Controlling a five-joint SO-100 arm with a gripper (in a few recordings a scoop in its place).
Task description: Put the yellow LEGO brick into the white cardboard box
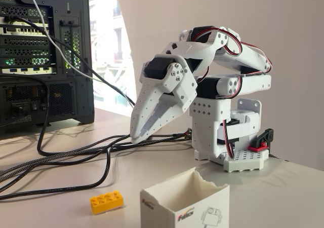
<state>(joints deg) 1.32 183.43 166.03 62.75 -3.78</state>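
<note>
The white perforated-plastic end effector hangs nearly closed and empty above the table. The small yellow studded LEGO brick lies on the table, just left of the white cardboard box.

Small white cardboard box with ragged torn top edge, bottom of fixed view: short black-and-red logo word printed on front left face, letters too small and blurred to be read with certainty. Line drawing of robot printed beside it on right face, no caption legible. No other text, number or sign readable.
</note>
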